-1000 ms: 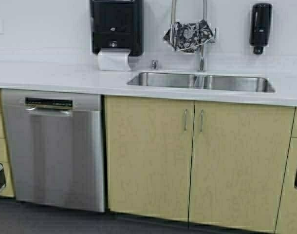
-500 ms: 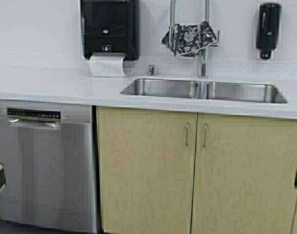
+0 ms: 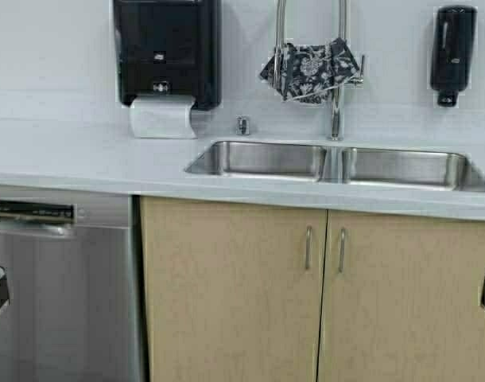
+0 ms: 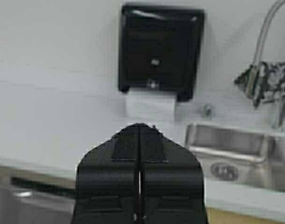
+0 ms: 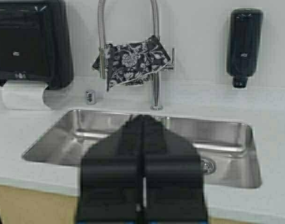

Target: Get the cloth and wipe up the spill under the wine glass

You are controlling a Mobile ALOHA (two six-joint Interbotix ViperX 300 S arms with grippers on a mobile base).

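A robot faces a kitchen counter with a white top and a double steel sink set into it. A tall arched tap rises behind the sink. The cloth, dark with a white floral pattern, hangs draped over the tap, bunched across its arch, above the divider between the two basins. No wine glass or spill shows in any view.

On the wall to the left of the tap is a black towel dispenser with a white paper towel hanging from its slot, just above the counter. A small metal button stands on the counter between the dispenser and the tap. A black soap dispenser is fixed to the wall to the right of the sink.

Below the counter are pale yellow cupboard doors with two slim handles side by side, and a steel dishwasher to their left.

Both arms are held high and back, well short of the counter. The left gripper points toward the towel dispenser, its jaws pressed together and holding nothing. The right gripper points toward the sink and the cloth, its jaws also together and empty.
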